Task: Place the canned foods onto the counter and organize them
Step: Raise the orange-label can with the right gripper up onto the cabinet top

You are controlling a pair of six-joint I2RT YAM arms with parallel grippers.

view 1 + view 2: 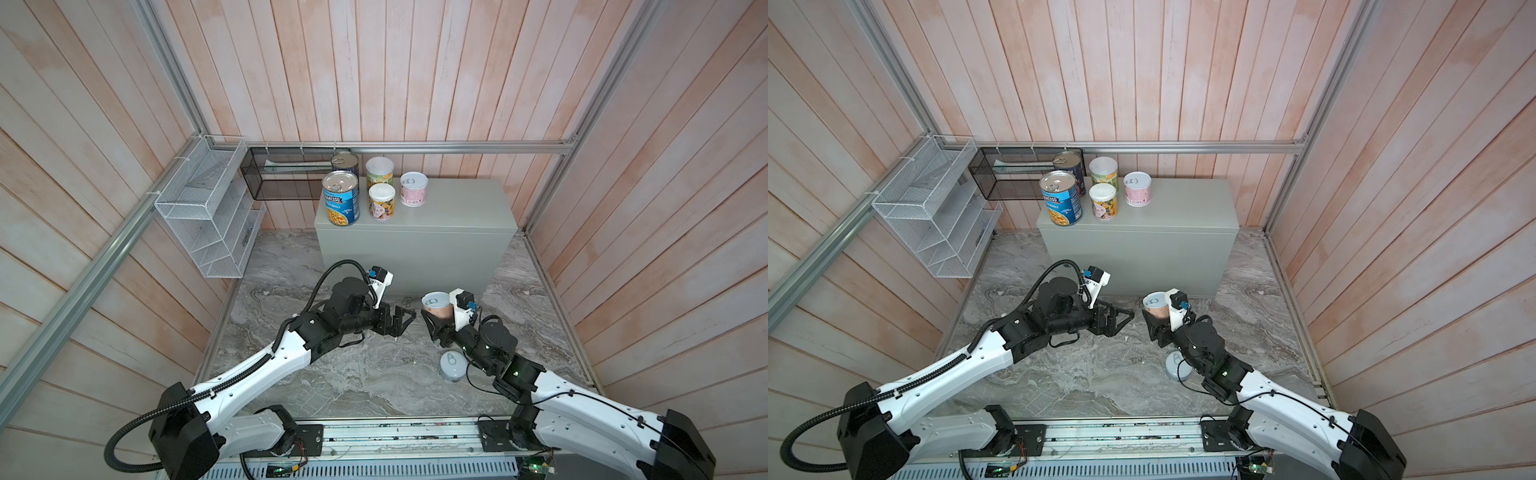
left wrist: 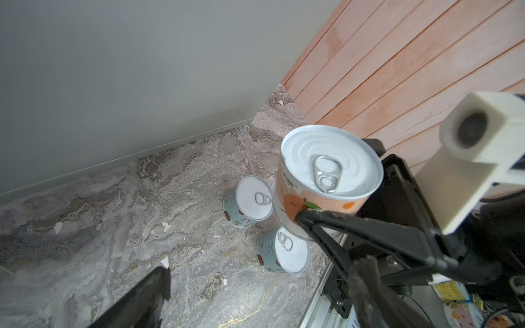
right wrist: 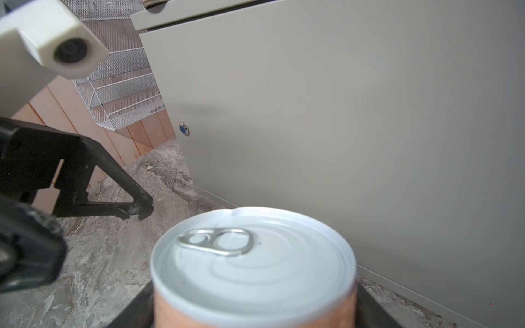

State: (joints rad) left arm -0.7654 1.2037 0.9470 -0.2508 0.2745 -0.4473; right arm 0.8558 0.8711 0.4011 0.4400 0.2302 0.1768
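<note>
R gripper (image 1: 437,316) is clamped on the orange can (image 1: 435,302), upright off the marble (image 1: 332,374) just before the counter (image 1: 457,203), L gripper (image 1: 406,325) wide open & empty, so I'd lift clear of the front edge, then set down beside the pink can (image 1: 414,189).

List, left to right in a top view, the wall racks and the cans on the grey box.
white wire rack, black mesh basket, blue Progresso can, front white-lidded can, pink can. Omitted, overlapping: dark rear can, green rear can.
</note>
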